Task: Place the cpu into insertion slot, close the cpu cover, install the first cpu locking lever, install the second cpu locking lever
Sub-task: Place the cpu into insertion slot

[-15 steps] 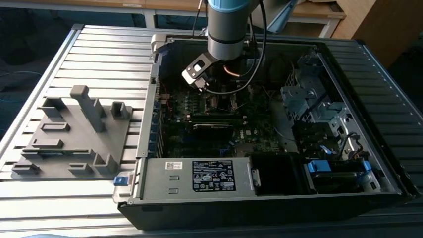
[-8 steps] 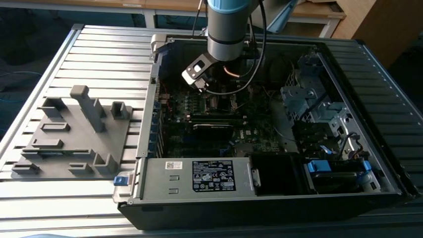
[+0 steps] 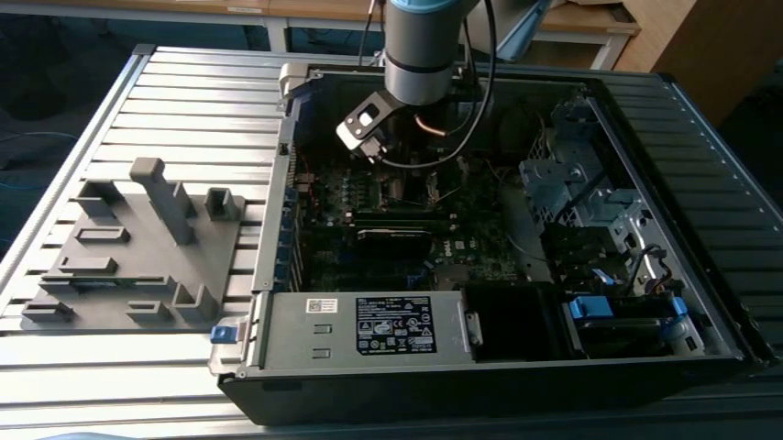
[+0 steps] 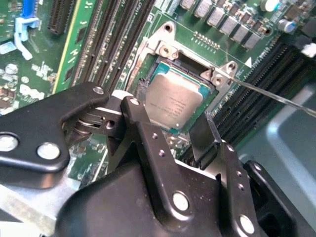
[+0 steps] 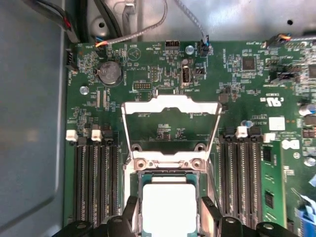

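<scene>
The cpu (image 4: 170, 101), a small square chip with a silver-grey top, lies level in the insertion slot (image 4: 187, 61) on the green motherboard. My gripper (image 4: 170, 121) straddles it, one black finger beside each of two opposite edges, part open. In the first wrist view the cpu (image 5: 169, 205) sits between the same fingertips (image 5: 132, 210). The cpu cover (image 5: 170, 104), a silvery frame with a large opening, stands swung open just beyond the slot. A thin metal locking lever (image 4: 266, 94) sticks out, raised, from one socket corner.
Long black memory slots (image 5: 96, 182) flank the socket on both sides. The open computer case (image 3: 367, 344) lies on a slatted table, with drive bays and cables at the exterior view's right. A grey fixture (image 3: 135, 247) stands at that view's left.
</scene>
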You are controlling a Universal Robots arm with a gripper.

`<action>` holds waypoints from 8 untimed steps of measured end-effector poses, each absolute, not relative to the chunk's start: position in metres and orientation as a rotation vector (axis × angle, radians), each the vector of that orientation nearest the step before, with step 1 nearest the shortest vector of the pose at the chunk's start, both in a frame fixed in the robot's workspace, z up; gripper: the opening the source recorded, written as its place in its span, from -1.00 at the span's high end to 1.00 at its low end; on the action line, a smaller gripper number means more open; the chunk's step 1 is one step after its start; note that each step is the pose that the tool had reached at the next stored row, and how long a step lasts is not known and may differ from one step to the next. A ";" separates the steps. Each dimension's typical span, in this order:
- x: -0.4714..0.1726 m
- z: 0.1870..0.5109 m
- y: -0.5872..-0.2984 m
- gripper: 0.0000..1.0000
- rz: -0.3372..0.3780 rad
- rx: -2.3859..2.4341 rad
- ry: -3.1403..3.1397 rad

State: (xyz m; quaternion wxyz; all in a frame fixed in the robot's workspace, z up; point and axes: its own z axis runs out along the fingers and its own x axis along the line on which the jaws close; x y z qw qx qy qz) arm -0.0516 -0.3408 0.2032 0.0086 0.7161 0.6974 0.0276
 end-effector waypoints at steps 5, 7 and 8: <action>-0.052 0.206 -0.341 -0.22 0.087 2.237 2.179; -0.052 0.206 -0.341 -0.22 0.086 2.237 2.179; -0.052 0.206 -0.341 -0.22 0.086 2.237 2.179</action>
